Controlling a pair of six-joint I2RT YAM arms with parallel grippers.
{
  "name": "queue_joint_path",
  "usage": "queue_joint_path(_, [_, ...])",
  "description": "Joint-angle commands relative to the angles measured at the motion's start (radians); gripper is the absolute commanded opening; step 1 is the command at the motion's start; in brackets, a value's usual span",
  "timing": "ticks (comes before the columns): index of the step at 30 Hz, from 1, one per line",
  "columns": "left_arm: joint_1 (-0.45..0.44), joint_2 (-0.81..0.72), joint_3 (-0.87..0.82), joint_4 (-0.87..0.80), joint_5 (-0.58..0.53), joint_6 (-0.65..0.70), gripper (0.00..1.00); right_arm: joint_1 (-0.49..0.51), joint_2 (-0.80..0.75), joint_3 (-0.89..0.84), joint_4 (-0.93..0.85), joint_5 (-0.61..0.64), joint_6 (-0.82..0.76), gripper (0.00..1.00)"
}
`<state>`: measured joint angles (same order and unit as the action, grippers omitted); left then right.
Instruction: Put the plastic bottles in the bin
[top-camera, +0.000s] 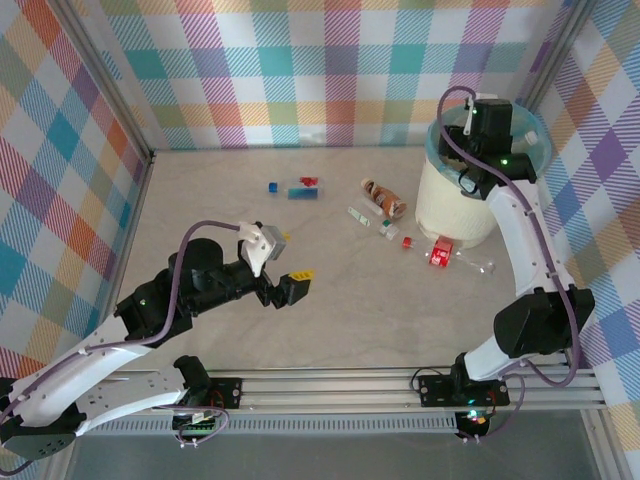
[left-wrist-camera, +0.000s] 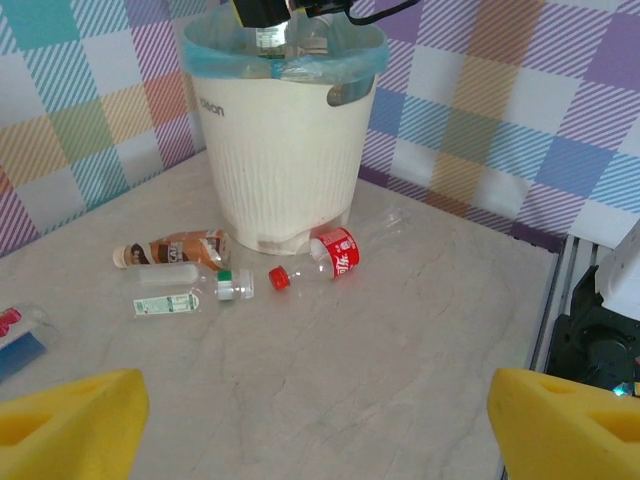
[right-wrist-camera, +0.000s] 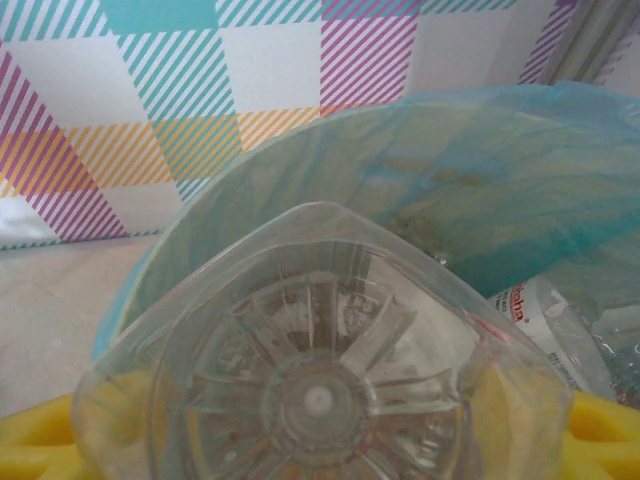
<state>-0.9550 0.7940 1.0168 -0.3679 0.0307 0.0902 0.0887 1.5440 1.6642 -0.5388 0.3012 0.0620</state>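
Over the bin (top-camera: 447, 212), right arm (top-camera: 522, 235) outstretched, claw (right-wrist-camera: 320, 450) around clear bottle (right-wrist-camera: 318, 385)

The bin (top-camera: 455, 205) stood at the far right of the bench (top-camera: 200, 220), close by the right wall. Above its mouth hung the right gripper (top-camera: 487, 135), a bottle (right-wrist-camera: 320, 390) between its jaws, with a second bottle (right-wrist-camera: 540, 320) inside, below. A cluster of bottles (top-camera: 383, 198) lay just left of the bin, one more (top-camera: 445, 253) just before it, another (top-camera: 303, 190) farther left. The left gripper (top-camera: 290, 288) hung nearer the arms, well apart from all.
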Motion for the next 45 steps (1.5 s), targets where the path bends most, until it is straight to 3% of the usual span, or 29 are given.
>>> queue_joint_path(1, [-0.005, -0.011, -0.013, -0.005, -0.017, -0.007, 0.88, -0.024, 0.031, -0.033, -0.043, -0.045, 0.068, 0.65])
queue_joint_path(9, [-0.005, 0.017, -0.001, -0.006, -0.017, -0.001, 0.89, -0.092, 0.092, -0.037, -0.062, -0.121, 0.137, 0.71])
queue_joint_path(16, [-0.005, 0.047, 0.020, -0.008, -0.014, 0.003, 0.89, -0.104, 0.020, -0.072, 0.006, -0.155, 0.223, 0.96])
queue_joint_path(19, [-0.005, 0.059, 0.029, -0.011, -0.009, 0.005, 0.89, -0.106, -0.036, -0.101, 0.045, -0.157, 0.240, 1.00])
queue_joint_path(27, [-0.005, 0.079, 0.032, 0.003, 0.002, 0.000, 0.89, -0.106, -0.126, -0.062, 0.010, -0.158, 0.236, 1.00])
queue_joint_path(33, [-0.006, 0.096, 0.030, 0.015, -0.004, -0.008, 0.89, -0.104, -0.225, -0.082, -0.013, -0.227, 0.252, 1.00])
queue_joint_path(41, [-0.004, 0.170, 0.056, 0.000, -0.115, -0.050, 0.90, -0.088, -0.432, -0.213, -0.033, -0.406, 0.305, 0.90])
queue_joint_path(45, [-0.002, 0.258, 0.085, -0.018, -0.116, -0.082, 0.90, -0.077, -0.536, -0.312, -0.074, -0.459, 0.317, 0.82])
